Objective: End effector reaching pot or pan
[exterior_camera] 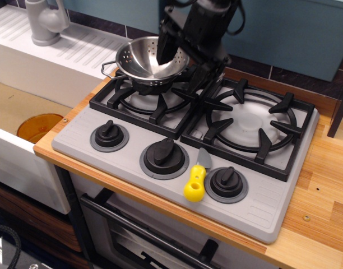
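Observation:
The shiny steel colander, with small holes and a wire loop handle on its left, sits on the back left burner grate. My black gripper hangs from above at the colander's right side. It is open. One finger reaches down inside the bowl and the other finger is outside, so the jaws straddle the right rim. The right loop handle is hidden behind the gripper. Whether a finger touches the rim I cannot tell.
A grey stove top with two black grates and three black knobs rests on a wooden counter. A yellow-handled tool lies between the middle and right knobs. An orange round dish sits in the sink at left. A grey faucet stands at the back left.

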